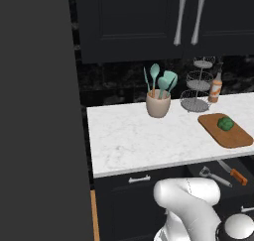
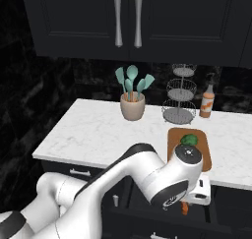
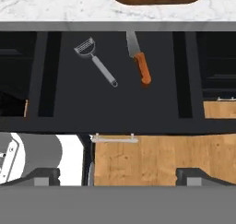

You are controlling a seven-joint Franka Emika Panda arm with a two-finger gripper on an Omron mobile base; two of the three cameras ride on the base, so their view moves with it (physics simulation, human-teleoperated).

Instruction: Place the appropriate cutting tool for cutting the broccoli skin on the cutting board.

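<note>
Cabinets (image 2: 123,21): dark, recessed-panel doors above the desk, with two long tapered metal handles side by side.
Desk (image 1: 134,136): white marbled stone slab with a straight front edge, set against a glossy black wall.
Drawer (image 3: 115,103): open below the desk's front edge, wide and shallow, with a matte black floor and a long slot near each side.
Arm (image 2: 147,176): smooth white rounded shells with dark joints, reaching over the open drawer.
Board (image 1: 225,131): flat brown wood, rectangular with rounded corners, lying on the desk's right part near the front edge.
Wire stand (image 1: 197,86): three tiers of thin grey wire baskets, behind the board.
Utensil pot (image 1: 158,103): beige rounded cup holding teal spoons and spatulas.
Bottle (image 1: 215,89): slim, with an orange and white label, beside the wire stand.
Knife (image 3: 139,59): slim grey steel blade, orange handle, flat on the drawer floor, blade toward the desk.
Peeler (image 3: 96,61): all grey metal, looped ridged head, thin rod handle, just left of the knife and apart from it.
Broccoli (image 1: 225,123): small bumpy dark green lump resting on the board.
Tool (image 3: 117,174): jaws spread wide, holding nothing, above the drawer and well clear of the knife.
</note>
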